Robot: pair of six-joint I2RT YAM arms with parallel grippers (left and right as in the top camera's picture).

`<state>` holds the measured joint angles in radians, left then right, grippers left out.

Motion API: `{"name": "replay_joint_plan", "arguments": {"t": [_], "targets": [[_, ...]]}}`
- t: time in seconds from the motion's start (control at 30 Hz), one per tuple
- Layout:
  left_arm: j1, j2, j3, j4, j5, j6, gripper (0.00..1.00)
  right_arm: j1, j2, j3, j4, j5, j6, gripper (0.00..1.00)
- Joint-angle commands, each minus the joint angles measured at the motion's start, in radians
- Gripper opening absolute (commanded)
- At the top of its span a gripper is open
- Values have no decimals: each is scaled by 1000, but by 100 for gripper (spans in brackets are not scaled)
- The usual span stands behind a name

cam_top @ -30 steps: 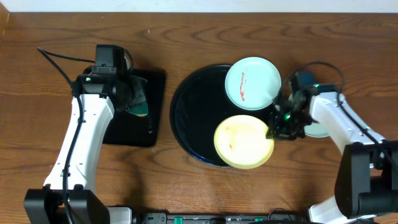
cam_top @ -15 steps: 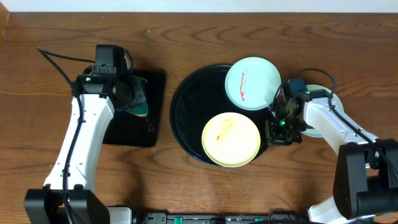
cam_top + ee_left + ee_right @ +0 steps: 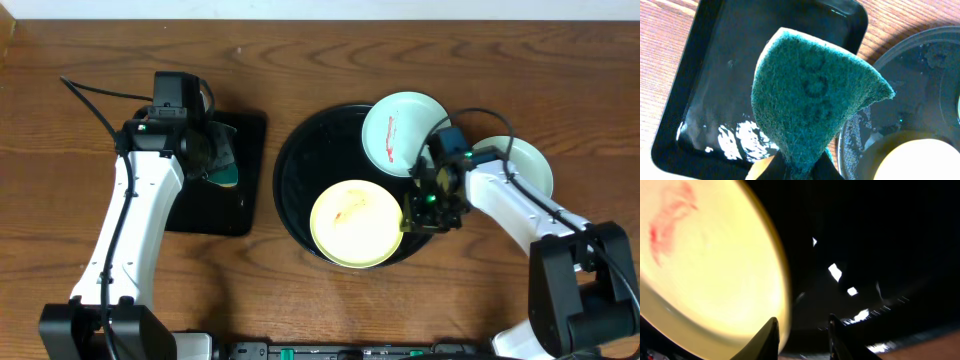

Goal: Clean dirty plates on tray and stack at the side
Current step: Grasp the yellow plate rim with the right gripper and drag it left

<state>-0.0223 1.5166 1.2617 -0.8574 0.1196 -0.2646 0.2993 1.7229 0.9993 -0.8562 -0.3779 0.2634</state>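
Observation:
A pale yellow plate (image 3: 357, 222) with a faint reddish smear lies front-centre on the round black tray (image 3: 310, 170). My right gripper (image 3: 420, 212) is at its right rim. In the right wrist view this gripper (image 3: 802, 324) stands open, with the yellow plate (image 3: 705, 265) edge just beside its left finger and unpinched. A blue-green plate (image 3: 395, 135) with a red smear rests on the tray's far right rim. Another blue-green plate (image 3: 520, 165) sits on the table right of the tray, partly under my right arm. My left gripper (image 3: 215, 155) is shut on the green sponge (image 3: 815, 95).
A smaller black rectangular tray (image 3: 215, 215), wet and glossy, lies left of the round tray, under the sponge. Bare wooden table (image 3: 480, 290) shows on all sides. My right arm crosses above the blue-green plate on the table.
The yellow plate has slid left from the tray's right edge onto its middle. My right gripper moved left with it and its jaws have widened. The left arm has not moved.

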Motion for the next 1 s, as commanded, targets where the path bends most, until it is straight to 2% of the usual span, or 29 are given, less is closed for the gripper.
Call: {"name": "replay_joint_plan", "arguments": {"t": [0.0, 0.27, 0.47, 0.53, 0.8, 0.97], "targets": [[4, -1, -1, -2, -16, 9, 8, 38, -11, 1, 34, 3, 66, 31], [4, -1, -1, -2, -16, 9, 8, 109, 32, 1, 86, 71, 146, 29], [4, -1, -1, -2, -16, 9, 7, 121, 48, 3, 116, 71, 166, 6], [4, -1, -1, -2, -16, 9, 7, 121, 48, 6, 143, 60, 171, 1], [4, -1, -1, -1, -15, 9, 7, 122, 48, 16, 327, 30, 167, 1], [4, -1, -1, 3, 25, 10, 7, 126, 48, 19, 451, 30, 100, 1]]}}
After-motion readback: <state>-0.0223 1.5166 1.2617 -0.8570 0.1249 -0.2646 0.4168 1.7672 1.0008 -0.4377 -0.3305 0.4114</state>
